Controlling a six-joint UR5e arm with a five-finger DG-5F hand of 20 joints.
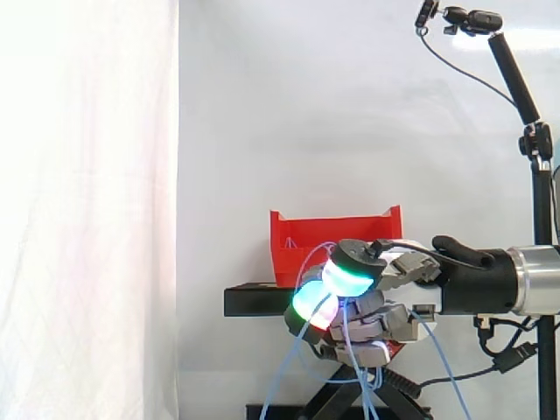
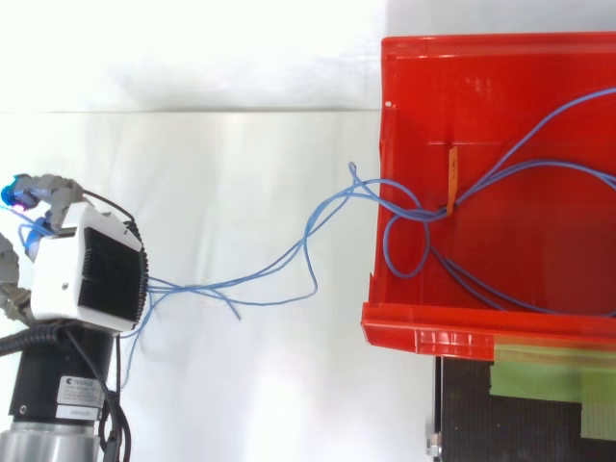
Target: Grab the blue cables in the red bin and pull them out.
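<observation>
Several blue cables (image 2: pixel 416 214) trail from the red bin (image 2: pixel 423 332) into the hand (image 1: pixel 389 306), its curled fingers (image 1: pixel 350 271) apparently clamped around them.

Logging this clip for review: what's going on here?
The hand has its fingers curled round the blue cables and holds them well clear of the red bin. The cables run from the hand across the open gap and over the bin's edge. Several loops lie inside the bin, so they are only partly out. In the side view, loose strands hang below the hand.
</observation>
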